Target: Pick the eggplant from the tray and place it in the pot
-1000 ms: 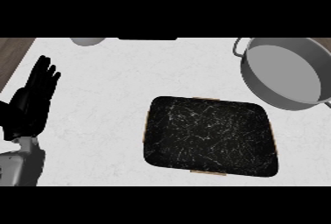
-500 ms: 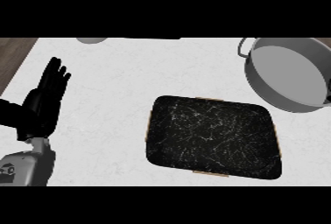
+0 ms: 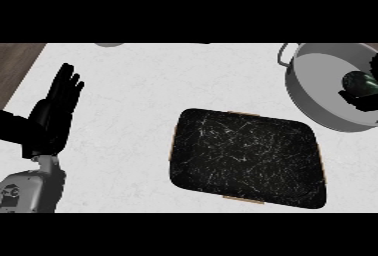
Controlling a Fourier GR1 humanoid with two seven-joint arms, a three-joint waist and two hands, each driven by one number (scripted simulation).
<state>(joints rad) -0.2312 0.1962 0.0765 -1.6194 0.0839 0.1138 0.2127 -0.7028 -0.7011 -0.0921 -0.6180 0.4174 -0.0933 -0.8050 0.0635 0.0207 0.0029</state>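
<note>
A dark tray [image 3: 247, 156] with a marbled black surface lies in the middle of the white counter, with nothing on it. The grey pot [image 3: 317, 87] stands at the upper right, partly cut off by the view's edge. Inside the pot's rim, at the far right edge, shows the dark rounded eggplant [image 3: 362, 81]. The black fingers of my right hand [image 3: 357, 100] curl under and around it; the rest of that hand is out of view. My left hand [image 3: 53, 117] rests open at the left, fingers pointing up, well away from the tray.
The counter's left edge meets a brown wooden floor strip [image 3: 18, 62] at the upper left. A small grey object [image 3: 109, 44] peeks in at the top edge. White counter lies between my left hand and the tray.
The eggplant, held in my right hand, has come into view over the pot from the right edge; the pot showed nothing in it before. My left hand has shifted slightly to the right.
</note>
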